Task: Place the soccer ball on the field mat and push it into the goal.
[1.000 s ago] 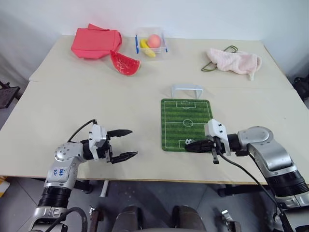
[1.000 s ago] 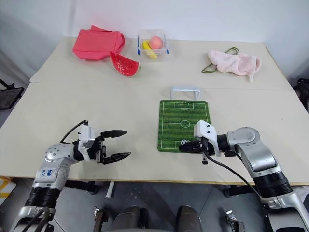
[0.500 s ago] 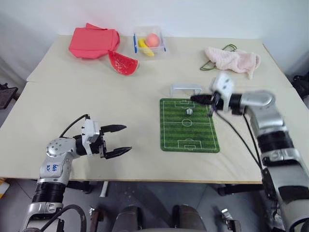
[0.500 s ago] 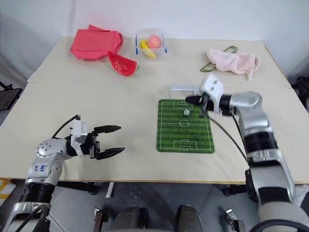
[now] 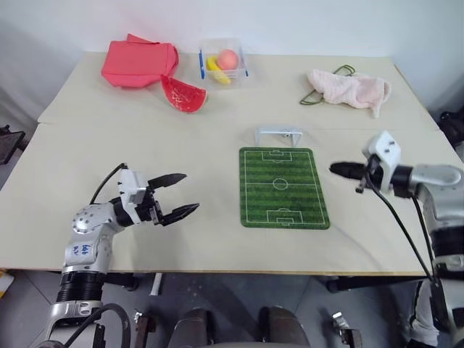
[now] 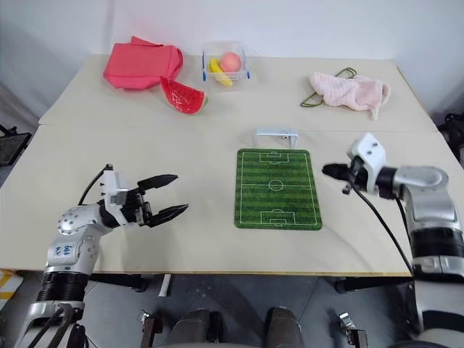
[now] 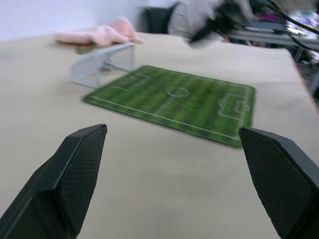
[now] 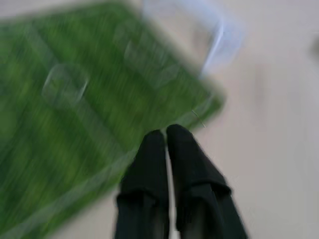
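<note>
The green field mat (image 5: 283,187) lies flat, right of the table's centre. The light grey goal (image 5: 279,134) stands at its far end. A small dark-patched speck inside the goal's net (image 7: 106,63) looks like the soccer ball. My right gripper (image 5: 338,170) hovers just off the mat's right edge, pointing left at it, shut with nothing between its fingers (image 8: 149,154). My left gripper (image 5: 190,192) stands open and empty over bare table left of the mat, its fingers (image 7: 75,174) spread wide.
Along the far edge lie a red folded cloth (image 5: 138,61), a watermelon slice (image 5: 183,94), a clear box (image 5: 223,61) holding a pink-orange fruit and a banana, and a pink towel (image 5: 348,88) on a green hanger.
My right gripper swept from the mat's near end up along the mat, then swung out past its right edge. The ball rolled from the near end toward the goal.
</note>
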### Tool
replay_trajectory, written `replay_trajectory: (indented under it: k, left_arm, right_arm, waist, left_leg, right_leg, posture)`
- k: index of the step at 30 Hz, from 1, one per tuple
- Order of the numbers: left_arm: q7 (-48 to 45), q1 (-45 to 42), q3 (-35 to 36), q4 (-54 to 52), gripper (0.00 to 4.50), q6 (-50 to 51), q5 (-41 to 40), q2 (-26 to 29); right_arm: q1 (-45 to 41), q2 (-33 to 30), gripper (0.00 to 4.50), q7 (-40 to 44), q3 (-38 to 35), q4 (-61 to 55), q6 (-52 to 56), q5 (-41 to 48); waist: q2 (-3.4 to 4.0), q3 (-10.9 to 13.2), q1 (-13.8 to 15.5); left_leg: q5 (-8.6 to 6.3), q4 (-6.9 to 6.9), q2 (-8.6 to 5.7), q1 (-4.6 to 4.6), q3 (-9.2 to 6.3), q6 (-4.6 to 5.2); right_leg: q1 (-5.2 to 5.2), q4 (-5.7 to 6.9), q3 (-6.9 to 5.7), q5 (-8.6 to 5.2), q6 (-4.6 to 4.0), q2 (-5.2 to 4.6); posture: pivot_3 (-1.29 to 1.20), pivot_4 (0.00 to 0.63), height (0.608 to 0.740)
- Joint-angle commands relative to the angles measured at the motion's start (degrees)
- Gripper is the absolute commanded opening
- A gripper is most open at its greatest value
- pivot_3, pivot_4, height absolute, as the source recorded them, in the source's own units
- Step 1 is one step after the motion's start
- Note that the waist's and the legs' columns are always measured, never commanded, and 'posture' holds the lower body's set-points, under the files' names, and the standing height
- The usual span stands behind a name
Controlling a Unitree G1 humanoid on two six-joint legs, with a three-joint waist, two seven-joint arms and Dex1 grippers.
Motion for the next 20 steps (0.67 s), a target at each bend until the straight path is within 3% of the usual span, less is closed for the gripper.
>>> replay_trajectory:
  k: [1, 10, 15, 20]
  left_arm:
    - [-0.2, 3.7, 2.1, -5.2, 4.50, 0.7, -2.1, 1.8]
    - [1.9, 6.3, 4.8, -9.7, 4.50, 5.3, -4.7, 3.7]
    - [1.7, 7.2, 5.8, -9.5, 4.50, 5.4, -4.5, 4.5]
    - [2.6, 7.6, 6.3, -8.8, 4.50, 5.2, -4.1, 4.8]
  right_arm:
    - [3.4, -2.6, 1.58, 3.8, -7.1, -0.6, -1.7, 5.6]
    - [2.6, -3.0, 4.43, 10.3, -12.1, 14.7, -14.0, 7.4]
    - [1.6, -4.8, 4.47, 15.6, -10.7, 23.6, -21.0, 5.2]
    - [0.7, -4.9, 4.47, 11.1, -10.8, 26.3, -22.6, 3.1]
  waist:
    - [0.00, 0.0, -0.2]
    - [-0.04, 0.0, -0.1]
    - [-0.04, 0.0, 0.0]
    - [-0.03, 0.0, -0.2]
  left_leg:
    - [0.00, 0.00, 0.00, 0.01, 0.05, 0.00]
    - [0.02, 0.07, 0.25, 0.39, 0.20, 0.01]
    - [0.02, 0.06, 0.24, 0.35, 0.17, 0.01]
    - [0.02, 0.06, 0.25, 0.36, 0.20, 0.01]
  right_leg:
    - [-0.01, -0.01, 0.03, 0.00, 0.00, -0.01]
    - [0.35, -0.13, 0.19, 0.00, 0.00, 0.00]
    - [0.33, -0.13, 0.15, 0.00, 0.00, 0.01]
    - [0.34, -0.16, 0.17, 0.00, 0.00, 0.01]
  posture:
    - [0.00, 0.150, 0.740]
    - [0.00, 0.150, 0.740]
    - [0.00, 0.150, 0.740]
    - [0.00, 0.150, 0.740]
